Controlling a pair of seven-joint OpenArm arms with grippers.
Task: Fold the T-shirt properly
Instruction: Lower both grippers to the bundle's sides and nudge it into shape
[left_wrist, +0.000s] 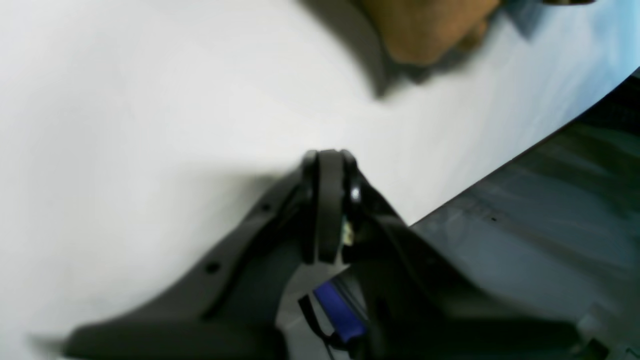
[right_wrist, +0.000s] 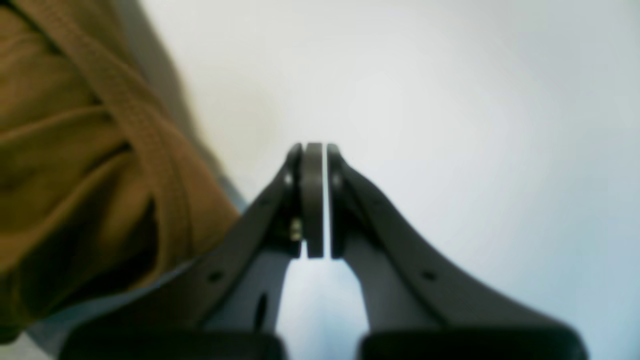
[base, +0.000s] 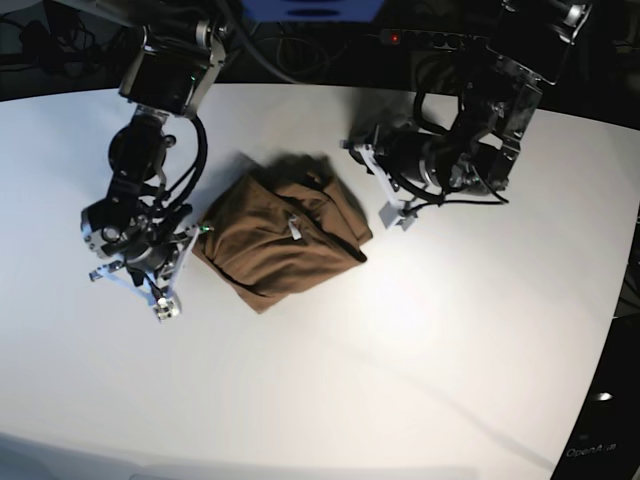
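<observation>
Base view: a brown shirt lies bunched in the middle of the white table (base: 400, 350).
The T-shirt (base: 280, 240) sits between both arms, crumpled into a small lumpy bundle. It looks soft, thin and light, so I would pinch an outer edge. The left fingers (left_wrist: 327, 162) and right fingers (right_wrist: 315, 150) are pressed together, holding nothing.

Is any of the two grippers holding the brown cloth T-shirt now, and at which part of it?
Nothing is held. The left gripper and right gripper are both shut with nothing between them, beside the brown cloth T-shirt.
</observation>
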